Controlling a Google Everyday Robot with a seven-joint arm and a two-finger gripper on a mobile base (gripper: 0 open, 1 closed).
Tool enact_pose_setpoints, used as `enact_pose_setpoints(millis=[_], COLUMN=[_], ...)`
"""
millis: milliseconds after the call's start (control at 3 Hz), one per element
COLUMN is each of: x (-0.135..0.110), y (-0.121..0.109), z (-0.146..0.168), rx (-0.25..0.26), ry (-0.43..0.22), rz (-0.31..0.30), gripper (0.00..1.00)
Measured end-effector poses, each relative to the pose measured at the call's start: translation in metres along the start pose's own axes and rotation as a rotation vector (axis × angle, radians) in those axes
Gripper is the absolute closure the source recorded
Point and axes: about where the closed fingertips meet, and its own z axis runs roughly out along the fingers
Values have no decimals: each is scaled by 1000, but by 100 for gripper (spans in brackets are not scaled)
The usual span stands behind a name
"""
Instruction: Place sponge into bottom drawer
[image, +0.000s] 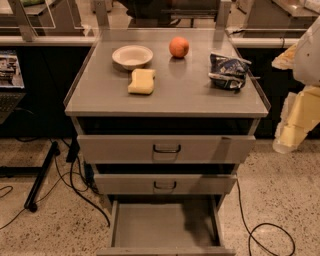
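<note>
The pale yellow sponge (142, 81) lies on the grey cabinet top (170, 95), just in front of the white bowl. The bottom drawer (165, 225) is pulled out at the foot of the cabinet, and its plain grey floor holds nothing. My gripper (295, 125) hangs at the right edge of the view, beside the cabinet's right side and higher than the top drawer, well away from the sponge.
A white bowl (132, 56), an orange fruit (179, 47) and a crumpled blue snack bag (227, 71) share the cabinet top. Two upper drawers with dark loop handles (166, 149) are shut. Cables (75, 185) trail on the speckled floor at left and right.
</note>
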Motion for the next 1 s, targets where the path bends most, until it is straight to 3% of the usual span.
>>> enact_pose_setpoints(millis=[333,667,1000], x=[-5,-29,-30], y=[-5,-31,-32], z=[2,31,32], rx=[2,-42,-44], ry=[-12,-42,-43], rz=[10,69,71], gripper=[0,0,0])
